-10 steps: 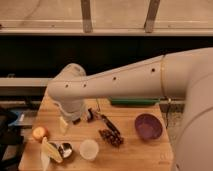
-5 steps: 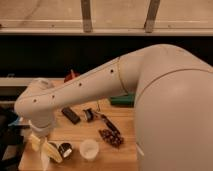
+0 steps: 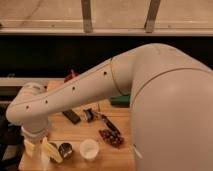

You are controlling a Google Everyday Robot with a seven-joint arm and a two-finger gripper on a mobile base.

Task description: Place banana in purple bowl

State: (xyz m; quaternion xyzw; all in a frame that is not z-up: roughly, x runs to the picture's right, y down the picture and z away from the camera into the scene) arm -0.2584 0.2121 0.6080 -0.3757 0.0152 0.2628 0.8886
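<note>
The banana [image 3: 52,150] is pale yellow and lies near the table's front left corner, beside a small dark round container [image 3: 65,149]. My gripper [image 3: 35,145] hangs from the white wrist at the lower left, well above the table and in the picture right next to the banana's left end. I cannot tell whether it touches the banana. My big white arm [image 3: 150,100] covers the right side of the table, and the purple bowl is hidden behind it.
A white cup [image 3: 89,148] stands right of the dark container. A black flat item [image 3: 71,116], a small dark object [image 3: 90,114] and a dark red cluster [image 3: 111,138] lie mid-table. A green item [image 3: 120,100] and a red item [image 3: 70,76] sit further back. The wooden table [image 3: 75,131] ends close at the front.
The arm has swung left and down, bringing the gripper high over the front left corner near the banana. The arm now hides the purple bowl and the orange fruit.
</note>
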